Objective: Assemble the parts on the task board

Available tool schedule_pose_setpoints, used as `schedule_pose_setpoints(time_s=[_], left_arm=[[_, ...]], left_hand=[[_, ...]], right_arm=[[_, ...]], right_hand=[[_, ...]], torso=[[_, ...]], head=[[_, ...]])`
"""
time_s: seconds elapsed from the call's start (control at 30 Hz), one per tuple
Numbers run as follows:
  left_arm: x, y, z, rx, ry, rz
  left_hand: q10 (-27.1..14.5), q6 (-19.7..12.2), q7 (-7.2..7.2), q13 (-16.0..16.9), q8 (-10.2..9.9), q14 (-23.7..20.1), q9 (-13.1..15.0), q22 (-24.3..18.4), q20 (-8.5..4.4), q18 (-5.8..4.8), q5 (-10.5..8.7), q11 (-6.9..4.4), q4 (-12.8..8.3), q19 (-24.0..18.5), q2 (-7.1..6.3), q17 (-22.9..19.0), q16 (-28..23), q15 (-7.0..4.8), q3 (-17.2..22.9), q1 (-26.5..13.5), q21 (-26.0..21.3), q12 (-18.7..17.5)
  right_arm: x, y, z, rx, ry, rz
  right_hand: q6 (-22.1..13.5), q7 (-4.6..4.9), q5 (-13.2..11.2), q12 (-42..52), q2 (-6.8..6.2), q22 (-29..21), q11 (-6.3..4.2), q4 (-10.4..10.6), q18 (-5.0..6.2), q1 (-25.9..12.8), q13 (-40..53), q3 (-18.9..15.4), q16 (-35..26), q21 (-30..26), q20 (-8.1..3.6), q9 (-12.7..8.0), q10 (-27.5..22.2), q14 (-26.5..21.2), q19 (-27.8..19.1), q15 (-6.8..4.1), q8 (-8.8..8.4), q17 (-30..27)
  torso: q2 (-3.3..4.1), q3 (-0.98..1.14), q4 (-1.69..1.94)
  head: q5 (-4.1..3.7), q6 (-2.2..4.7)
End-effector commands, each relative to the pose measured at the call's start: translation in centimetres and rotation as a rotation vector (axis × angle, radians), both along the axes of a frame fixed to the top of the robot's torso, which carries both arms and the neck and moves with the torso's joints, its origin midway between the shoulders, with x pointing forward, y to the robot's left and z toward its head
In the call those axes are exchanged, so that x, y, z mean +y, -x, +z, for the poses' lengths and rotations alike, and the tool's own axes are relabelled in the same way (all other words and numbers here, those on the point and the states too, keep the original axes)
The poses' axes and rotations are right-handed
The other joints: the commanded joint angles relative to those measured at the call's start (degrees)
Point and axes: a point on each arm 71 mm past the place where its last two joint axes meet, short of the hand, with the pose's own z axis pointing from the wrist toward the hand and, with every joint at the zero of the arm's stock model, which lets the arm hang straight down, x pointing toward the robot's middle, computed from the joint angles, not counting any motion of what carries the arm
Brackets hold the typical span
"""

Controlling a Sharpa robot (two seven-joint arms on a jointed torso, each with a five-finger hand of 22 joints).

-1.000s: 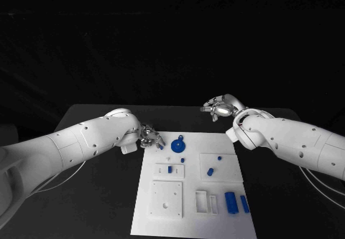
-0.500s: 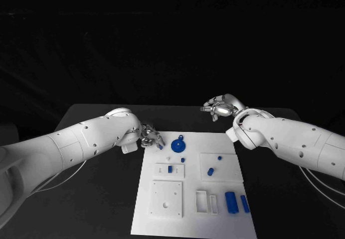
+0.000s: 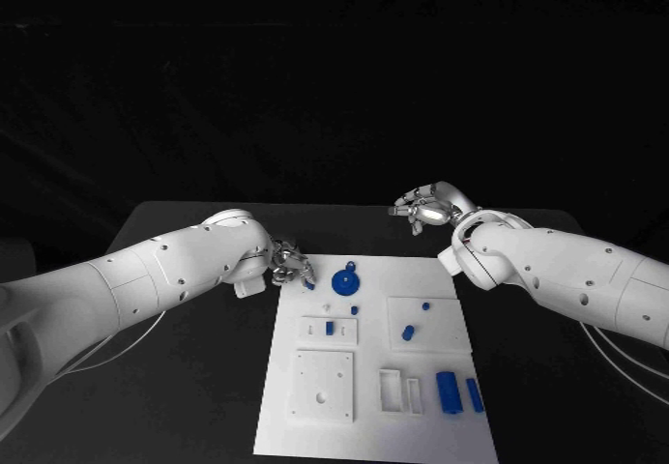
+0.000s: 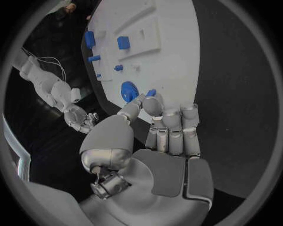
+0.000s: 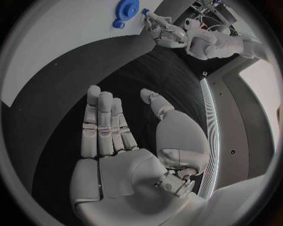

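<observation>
The white task board (image 3: 374, 425) lies in the middle of the black table. My left hand (image 3: 289, 262) hovers at the board's far left corner and pinches a small blue part (image 4: 151, 93) between thumb and fingertip, close beside the blue gear (image 3: 346, 282) lying on the board. That gear (image 4: 129, 90) sits just past the pinched part. My right hand (image 3: 429, 208) hangs beyond the board's far right corner with fingers (image 5: 103, 122) spread and nothing in them. The right wrist view catches the gear (image 5: 124, 8) and the left hand (image 5: 164, 29) from across the table.
Several blue parts sit on the board: a peg (image 3: 329, 329) in a white block, a loose piece (image 3: 407, 333), two long bars (image 3: 447, 391) at the near right. Raised white blocks (image 3: 324, 385) and slots (image 3: 401, 391) fill the near half. Black table (image 3: 167, 387) flanks both sides.
</observation>
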Motion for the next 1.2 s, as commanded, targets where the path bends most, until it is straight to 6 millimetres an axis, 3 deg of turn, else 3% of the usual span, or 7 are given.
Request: schedule_pose_setpoints(time_s=[0.03, 0.1, 0.63, 0.97, 1.0, 1.2], left_arm=[[0.1, 0.1, -0.2, -0.016, 0.000, 0.012], [0.1, 0.1, -0.2, -0.020, 0.002, 0.016], [0.6, 0.5, 0.1, -0.039, 0.048, 0.050], [1.0, 2.0, 0.5, -0.045, 0.114, 0.075], [1.1, 2.3, 0.5, -0.048, 0.118, 0.076], [1.3, 3.5, 0.9, -0.071, 0.128, 0.071]], left_hand=[[0.8, 1.7, -0.90, -0.2, 1.1, 0.6, 1.7, -0.2, -6.42, -0.62, -3.95, -0.43, 1.8, 1.0, -1.44, 0.0, 0.3, -0.69, 3.9, 2.1, 0.1, -0.1], [1.2, 2.1, -1.06, -0.2, 1.6, 0.9, 2.4, -0.2, -6.47, -0.70, -3.17, -0.62, 2.9, 1.5, -2.31, 0.0, 0.3, -0.84, 5.9, 2.1, 0.2, -0.1], [2.2, 2.7, -1.64, -0.2, 2.9, 2.1, 4.7, 0.1, -6.86, -0.54, -0.34, -1.18, 2.8, 2.5, -2.41, 0.2, 0.8, -1.35, 7.3, 1.2, 0.9, 0.1], [2.4, 3.5, -2.09, -0.5, 3.5, 2.9, 6.2, 0.2, -7.10, -0.43, 5.07, -1.60, 2.0, 3.3, -3.20, 0.3, 1.0, -1.70, 7.8, 0.5, 1.4, 0.4], [2.4, 4.2, -2.32, -0.4, 3.8, 2.9, 6.5, 0.2, -7.09, -0.45, 6.73, -1.84, 2.1, 3.3, -3.54, 0.2, 0.9, -1.80, 7.8, 0.3, 1.4, 0.4], [2.3, 4.6, -2.50, -0.4, 3.9, 3.1, 7.0, 0.2, -7.17, -0.39, 7.90, -2.02, 1.9, 3.5, -3.83, 0.2, 0.8, -2.00, 7.9, 0.2, 1.4, 0.5]], right_arm=[[0.2, 0.0, 0.0, 0.001, -0.002, 0.015], [0.2, 0.0, 0.0, 0.001, -0.002, 0.015], [0.2, 0.0, 0.0, 0.000, -0.005, 0.017], [0.0, 0.0, 0.0, 0.001, -0.005, 0.013], [0.0, 0.0, 0.0, 0.001, -0.005, 0.013], [-0.1, 0.1, 0.0, 0.001, -0.005, 0.012]], right_hand=[[0.1, 0.48, 0.2, 0.3, -0.06, 0.1, 0.10, 0.0, 0.82, -0.4, -0.1, -0.3, -0.4, -0.2, 0.08, -0.1, -0.4, -0.4, 0.0, 0.04, 0.25, 0.1], [0.1, 0.48, 0.1, 0.3, -0.06, 0.1, 0.11, 0.0, 0.82, -0.4, -0.1, -0.3, -0.4, -0.2, 0.08, -0.1, -0.4, -0.4, 0.0, 0.04, 0.25, 0.1], [0.1, 0.48, 0.1, 0.4, -0.05, 0.1, 0.11, 0.0, 0.82, -0.4, -0.2, -0.3, -0.4, -0.2, 0.07, -0.1, -0.4, -0.4, 0.0, 0.04, 0.25, 0.1], [0.1, 0.48, 0.2, 0.4, -0.04, 0.1, 0.11, 0.0, 0.82, -0.5, -0.2, -0.3, -0.4, -0.2, 0.07, -0.1, -0.5, -0.4, 0.0, 0.04, 0.25, 0.1], [0.1, 0.48, 0.2, 0.4, -0.05, 0.1, 0.11, 0.0, 0.82, -0.5, -0.2, -0.3, -0.4, -0.2, 0.07, -0.1, -0.5, -0.4, 0.0, 0.04, 0.25, 0.1], [0.1, 0.48, 0.2, 0.4, -0.05, 0.1, 0.11, 0.0, 0.82, -0.5, -0.2, -0.3, -0.4, -0.3, 0.07, -0.1, -0.5, -0.4, 0.0, 0.05, 0.25, 0.1]], torso=[[-0.01, -0.02, 0.02], [-0.01, -0.02, 0.02], [-0.02, -0.01, 0.04], [-0.06, 0.01, 0.07], [-0.08, 0.02, 0.08], [-0.10, 0.03, 0.11]], head=[[-0.05, -0.01], [-0.05, -0.01], [0.04, -0.04], [0.04, -0.01], [0.05, -0.06], [0.14, -0.02]])
